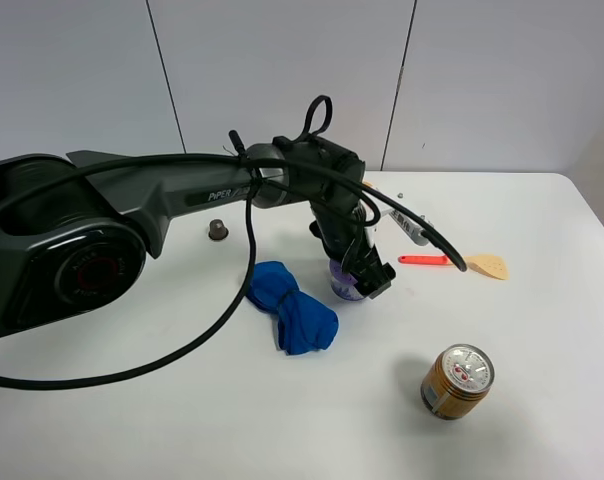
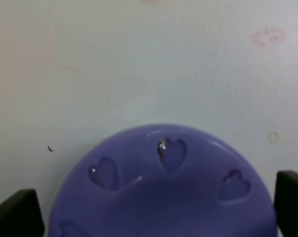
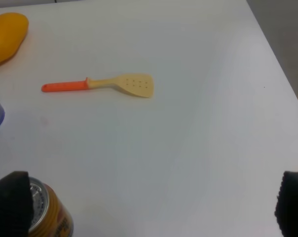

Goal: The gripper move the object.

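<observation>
The lilac-lidded object (image 2: 164, 190) sits between the parted jaws of the left hand (image 1: 362, 276).

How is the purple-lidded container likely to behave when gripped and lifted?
The container looks squat, so it probably slides rather than tips. Its lid is glossy and domed, so the fingers flanking it might slip. It looks like small plastic, so likely light.

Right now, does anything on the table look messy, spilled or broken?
Nothing looks spilled or broken. The blue cloth lies scrunched in a heap near the purple-lidded container, and a faint pink smudge marks the table close to it. The gold can stands upright and the spatula lies flat.
</observation>
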Robot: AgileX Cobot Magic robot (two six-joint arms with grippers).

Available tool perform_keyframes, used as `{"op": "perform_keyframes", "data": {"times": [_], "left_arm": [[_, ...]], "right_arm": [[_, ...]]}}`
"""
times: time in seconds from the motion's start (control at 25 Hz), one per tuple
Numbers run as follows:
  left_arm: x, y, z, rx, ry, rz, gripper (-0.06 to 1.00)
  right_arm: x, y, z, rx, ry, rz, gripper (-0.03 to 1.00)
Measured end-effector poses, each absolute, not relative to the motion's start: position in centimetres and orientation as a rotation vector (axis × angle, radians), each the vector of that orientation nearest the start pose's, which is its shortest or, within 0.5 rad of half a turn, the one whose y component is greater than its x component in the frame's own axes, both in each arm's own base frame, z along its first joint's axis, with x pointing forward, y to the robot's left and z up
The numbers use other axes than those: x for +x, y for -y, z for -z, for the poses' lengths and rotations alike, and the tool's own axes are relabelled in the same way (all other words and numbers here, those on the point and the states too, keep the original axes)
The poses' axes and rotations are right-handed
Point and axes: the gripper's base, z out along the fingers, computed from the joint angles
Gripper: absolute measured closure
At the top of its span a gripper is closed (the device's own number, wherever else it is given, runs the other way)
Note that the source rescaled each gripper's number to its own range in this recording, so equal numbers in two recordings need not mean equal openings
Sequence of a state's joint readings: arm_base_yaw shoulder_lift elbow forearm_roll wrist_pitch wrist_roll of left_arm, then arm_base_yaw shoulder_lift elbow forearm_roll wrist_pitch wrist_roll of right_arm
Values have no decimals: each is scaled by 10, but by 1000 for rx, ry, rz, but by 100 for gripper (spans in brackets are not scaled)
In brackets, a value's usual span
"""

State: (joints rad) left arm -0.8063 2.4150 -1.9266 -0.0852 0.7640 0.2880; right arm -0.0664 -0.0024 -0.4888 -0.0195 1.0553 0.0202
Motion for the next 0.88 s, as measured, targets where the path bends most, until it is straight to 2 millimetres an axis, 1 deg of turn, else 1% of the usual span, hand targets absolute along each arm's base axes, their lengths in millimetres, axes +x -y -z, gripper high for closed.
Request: {"op": "perform_keyframes", "data": {"times": [0.08,0.16,0.32,0.36,0.52,0.6,0.68,0.76,0.8,0.88], "left_arm": [[350,373,-127,1372,-2391,243,3],[349,372,-139,1362,-2376,250,-2],[346,369,-180,1329,-2328,271,-3],[346,369,-180,1329,-2328,271,-3],[338,357,-235,1290,-2280,271,-3],[337,344,-265,1252,-2247,256,-4],[343,325,-289,1200,-2223,214,-4],[355,300,-309,1125,-2210,170,-4],[362,288,-316,1093,-2207,140,-4],[378,256,-329,1008,-2210,78,-4]], "right_arm": [[-4,1,-275,89,-2046,52,-3],[-4,1,-275,89,-2046,52,-3],[-4,1,-275,89,-2046,52,-3],[-4,1,-275,89,-2046,52,-3],[-4,1,-275,89,-2046,52,-3],[-4,1,-275,89,-2046,52,-3],[-4,1,-275,89,-2046,52,-3],[-4,1,-275,89,-2046,52,-3],[-4,1,-275,89,-2046,52,-3],[-4,1,-275,89,-2046,52,-3]]}}
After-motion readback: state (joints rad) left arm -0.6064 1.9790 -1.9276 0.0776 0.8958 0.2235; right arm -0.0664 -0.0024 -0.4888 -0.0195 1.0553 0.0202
